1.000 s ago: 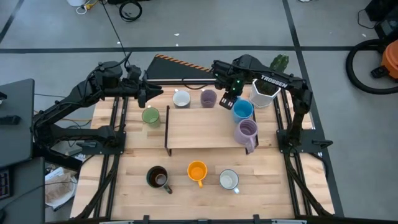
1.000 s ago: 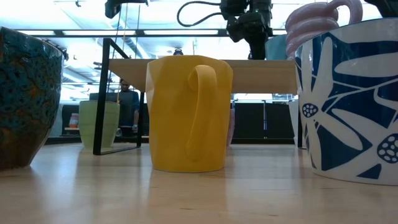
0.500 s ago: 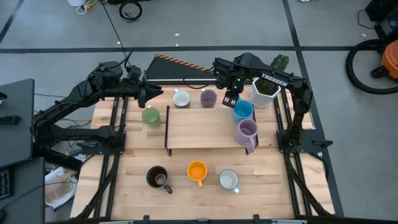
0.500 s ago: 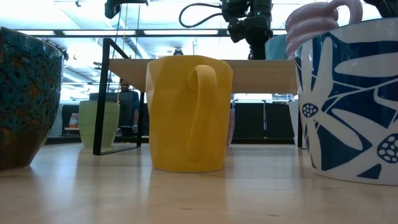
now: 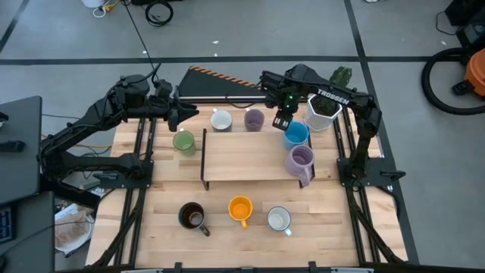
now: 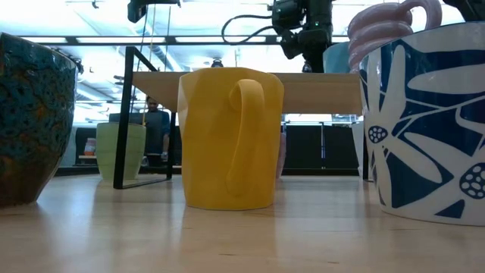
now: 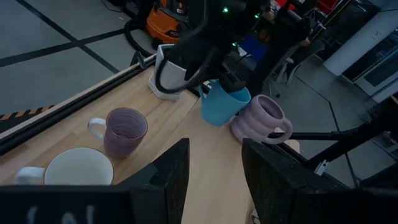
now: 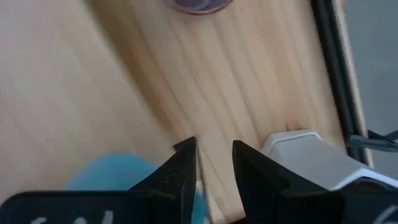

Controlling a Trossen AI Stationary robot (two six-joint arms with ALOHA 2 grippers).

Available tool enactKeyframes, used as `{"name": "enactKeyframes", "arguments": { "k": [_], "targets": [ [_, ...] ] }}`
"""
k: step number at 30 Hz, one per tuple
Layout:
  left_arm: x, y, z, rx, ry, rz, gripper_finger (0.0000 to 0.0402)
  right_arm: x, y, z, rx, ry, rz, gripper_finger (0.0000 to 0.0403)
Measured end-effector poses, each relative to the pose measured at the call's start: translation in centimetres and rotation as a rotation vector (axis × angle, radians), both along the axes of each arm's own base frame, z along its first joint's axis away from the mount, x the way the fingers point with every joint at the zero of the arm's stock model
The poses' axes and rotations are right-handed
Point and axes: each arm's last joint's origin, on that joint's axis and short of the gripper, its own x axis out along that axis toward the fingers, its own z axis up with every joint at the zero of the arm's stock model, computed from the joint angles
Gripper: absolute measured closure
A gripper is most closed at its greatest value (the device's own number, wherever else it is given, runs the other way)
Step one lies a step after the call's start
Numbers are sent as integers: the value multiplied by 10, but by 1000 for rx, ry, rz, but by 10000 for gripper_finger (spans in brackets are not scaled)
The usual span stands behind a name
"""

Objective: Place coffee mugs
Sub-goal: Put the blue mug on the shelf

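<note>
My right gripper (image 5: 280, 120) (image 8: 214, 165) hangs open just above the blue mug (image 5: 296, 135) (image 7: 222, 102), at its far-left side, touching nothing. The blue mug and the taller lavender mug (image 5: 300, 160) stand on the right end of the wooden shelf (image 5: 250, 155). The white mug (image 5: 220, 120) and the small lavender mug (image 5: 254, 119) stand on the table behind the shelf, and the green mug (image 5: 183, 141) to its left. Dark brown (image 5: 192, 217), orange (image 5: 240, 208) and pale grey-white (image 5: 279, 220) mugs line the near side. My left gripper (image 5: 185, 115) (image 7: 214, 180) waits open at the far left.
The white faceted planter (image 5: 322, 112) (image 8: 311, 155) with its cactus stands at the table's far right, close to my right gripper. The shelf's black frame (image 6: 129, 114) rises from the table. The middle and left of the shelf top are bare wood.
My right gripper has drifted slightly toward the far edge. The blue mug has stayed in place on the shelf.
</note>
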Motion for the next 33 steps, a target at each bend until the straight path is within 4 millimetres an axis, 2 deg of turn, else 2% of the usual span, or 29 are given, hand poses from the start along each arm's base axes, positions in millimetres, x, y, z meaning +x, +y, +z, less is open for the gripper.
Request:
{"name": "enactKeyframes", "arguments": {
  "k": [9, 21, 26, 33],
  "targets": [
    [0, 0, 0, -1, 2, 0, 249, -5, -9, 0, 1, 0, -27, 293],
    [0, 0, -1, -4, 7, 0, 249, -5, -10, 0, 7, 0, 33, 293],
    [0, 0, -1, -4, 7, 0, 249, -6, -9, -8, 29, 27, 48, 293],
    [0, 0, -1, -4, 7, 0, 249, -6, -9, -9, 32, 28, 45, 293]
  ]
}}
